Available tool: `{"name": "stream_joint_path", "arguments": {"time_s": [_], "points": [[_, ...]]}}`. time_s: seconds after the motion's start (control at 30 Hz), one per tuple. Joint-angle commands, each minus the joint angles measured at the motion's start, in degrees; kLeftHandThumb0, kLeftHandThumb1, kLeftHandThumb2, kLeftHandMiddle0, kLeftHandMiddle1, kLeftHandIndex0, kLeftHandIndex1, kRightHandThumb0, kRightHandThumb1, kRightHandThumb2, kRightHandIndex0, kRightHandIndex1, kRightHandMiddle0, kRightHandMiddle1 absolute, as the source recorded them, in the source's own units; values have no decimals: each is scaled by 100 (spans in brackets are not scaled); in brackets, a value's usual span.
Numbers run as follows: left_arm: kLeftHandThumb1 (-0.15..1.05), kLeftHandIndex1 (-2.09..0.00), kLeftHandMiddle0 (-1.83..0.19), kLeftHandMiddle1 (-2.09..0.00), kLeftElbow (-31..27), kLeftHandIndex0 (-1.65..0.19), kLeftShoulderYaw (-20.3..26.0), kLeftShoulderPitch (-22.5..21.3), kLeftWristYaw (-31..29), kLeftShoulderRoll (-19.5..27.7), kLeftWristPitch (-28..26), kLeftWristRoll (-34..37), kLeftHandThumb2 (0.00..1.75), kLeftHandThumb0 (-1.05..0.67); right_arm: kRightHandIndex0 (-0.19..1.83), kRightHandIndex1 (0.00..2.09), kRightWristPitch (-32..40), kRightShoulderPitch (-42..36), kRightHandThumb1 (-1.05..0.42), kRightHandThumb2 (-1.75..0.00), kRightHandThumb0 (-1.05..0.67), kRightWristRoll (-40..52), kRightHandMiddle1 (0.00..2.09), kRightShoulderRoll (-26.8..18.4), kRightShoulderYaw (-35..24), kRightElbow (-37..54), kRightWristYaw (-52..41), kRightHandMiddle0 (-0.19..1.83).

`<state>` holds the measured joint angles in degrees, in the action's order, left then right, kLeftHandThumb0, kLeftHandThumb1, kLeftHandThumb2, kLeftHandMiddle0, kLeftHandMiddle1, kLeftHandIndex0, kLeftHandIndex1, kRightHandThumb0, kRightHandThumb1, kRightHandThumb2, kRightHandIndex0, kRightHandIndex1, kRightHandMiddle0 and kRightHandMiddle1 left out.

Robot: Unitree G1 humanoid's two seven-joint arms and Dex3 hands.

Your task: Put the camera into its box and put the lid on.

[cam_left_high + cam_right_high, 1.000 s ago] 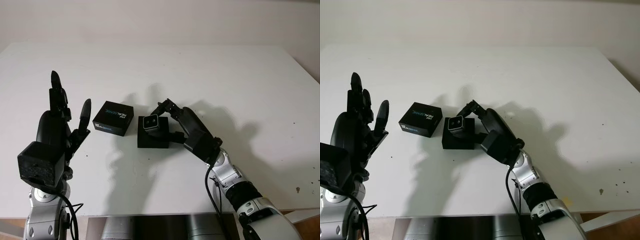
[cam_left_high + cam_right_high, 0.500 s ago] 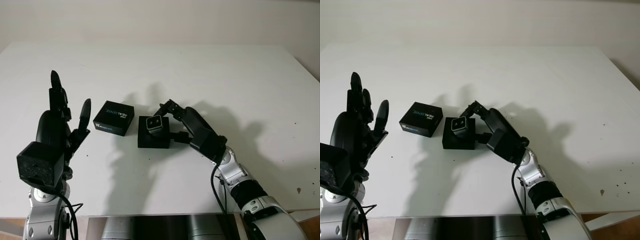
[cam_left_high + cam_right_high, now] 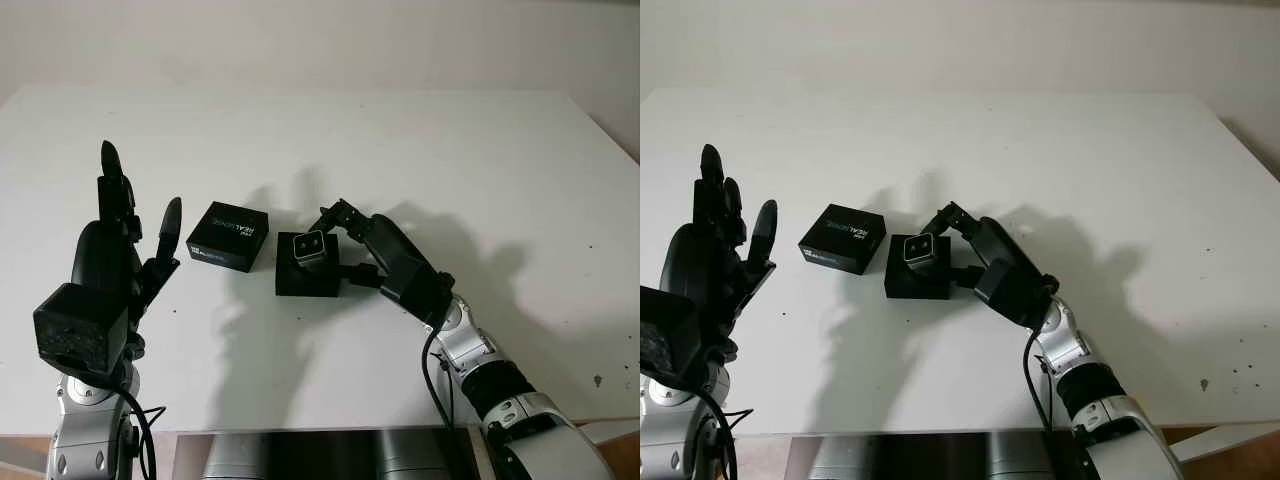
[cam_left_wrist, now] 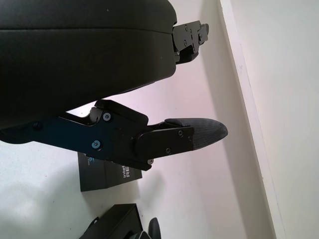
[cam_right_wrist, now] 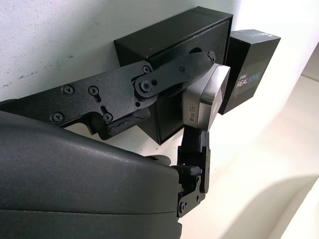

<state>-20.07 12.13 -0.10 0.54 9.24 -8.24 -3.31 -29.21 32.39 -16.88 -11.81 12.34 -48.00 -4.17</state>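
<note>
The right hand [image 3: 372, 257] reaches in from the near right toward the table's middle, arm stretched low, its fingers [image 5: 164, 74] closed on the camera [image 3: 307, 245]. The left hand [image 3: 110, 262] is raised at the near left, open, fingers pointing up.

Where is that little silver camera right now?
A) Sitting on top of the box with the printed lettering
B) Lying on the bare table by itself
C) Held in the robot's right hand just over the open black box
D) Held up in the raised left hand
C: the right hand grips the camera above the open black box, while the left hand is open, raised at the table's left.
</note>
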Motion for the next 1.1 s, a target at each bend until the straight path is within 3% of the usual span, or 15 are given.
{"name": "stream_joint_path", "arguments": {"time_s": [0.0,1.07], "points": [[105,-1,17,-5,-50,19,3,23,24,29,31,-17,49,-59,29,5,2,-177,-97,-5,-42,-108,162,-24,73,-170,21,30],[105,0,17,-5,-45,19,-23,59,58,19,32,-41,50,-59,30,5,27,-360,-98,-6,-38,-748,161,12,378,192,981,26]]}}
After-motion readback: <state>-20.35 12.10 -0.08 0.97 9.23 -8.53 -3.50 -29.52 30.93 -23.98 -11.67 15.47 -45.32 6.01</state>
